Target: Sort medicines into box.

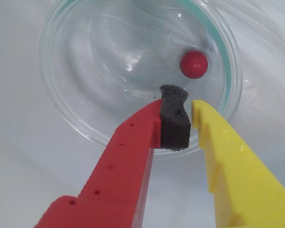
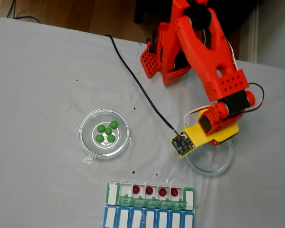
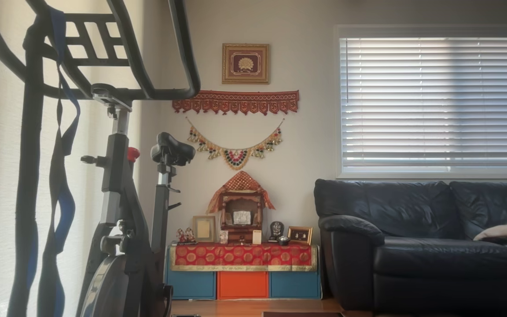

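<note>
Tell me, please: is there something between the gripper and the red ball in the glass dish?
Nothing visible blocks it. In the wrist view the gripper is almost shut above the glass dish, and the red ball lies just beyond the tips on bare glass. The foam pad sits on the red finger, not across the path.

Long pill organizer row with translucent green hinged lids lies flat; four small dark red balls sit in its open white compartments, one each. Five glossy green balls cluster up-left of the organizer. One red ball lies up-right of it, seen in wrist view.
</note>
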